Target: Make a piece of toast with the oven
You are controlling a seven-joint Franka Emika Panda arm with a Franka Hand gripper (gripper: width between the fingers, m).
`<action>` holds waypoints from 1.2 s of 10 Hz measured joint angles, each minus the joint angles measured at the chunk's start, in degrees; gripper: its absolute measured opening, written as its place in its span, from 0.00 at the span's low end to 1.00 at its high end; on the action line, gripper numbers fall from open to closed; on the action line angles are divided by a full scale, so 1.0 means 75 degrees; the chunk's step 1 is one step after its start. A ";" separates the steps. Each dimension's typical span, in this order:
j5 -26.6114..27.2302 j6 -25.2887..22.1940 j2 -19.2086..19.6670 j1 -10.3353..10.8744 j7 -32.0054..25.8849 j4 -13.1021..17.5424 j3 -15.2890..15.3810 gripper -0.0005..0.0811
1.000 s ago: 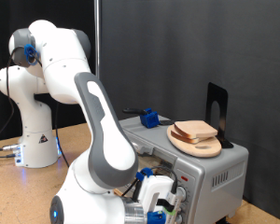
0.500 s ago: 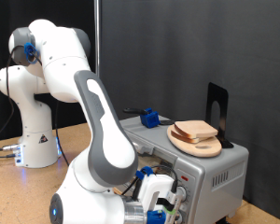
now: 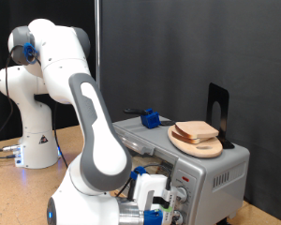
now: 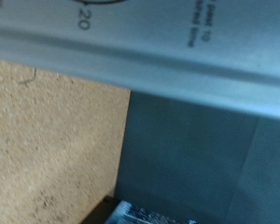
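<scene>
The tool (image 3: pixel 159 208) is hanging low at the worktop's (image 3: pixel 66 141) near edge, pressed up against the front panel of the oven (image 3: pixel 211 173); whether its fingers are spread or closed cannot be told. The wrist view is showing only silver casing, part of a printed dial scale, dark curtain and the tan worktop. Working the panel well likely calls for squaring up on a knob before turning. Farther back, slices of bread (image 3: pixel 199 131) are lying on a wooden plate (image 3: pixel 195 145) atop the oven; no single piece of toast is showing apart from them.
</scene>
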 joint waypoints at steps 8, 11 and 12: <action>0.1229 -0.0233 -0.0037 -0.0051 -0.2093 -0.0476 0.0013 0.14; 0.1637 -0.0401 -0.0017 -0.0071 -0.2804 -0.0607 0.0014 0.14; 0.1692 -0.0431 -0.0011 -0.0074 -0.2897 -0.0621 0.0014 0.14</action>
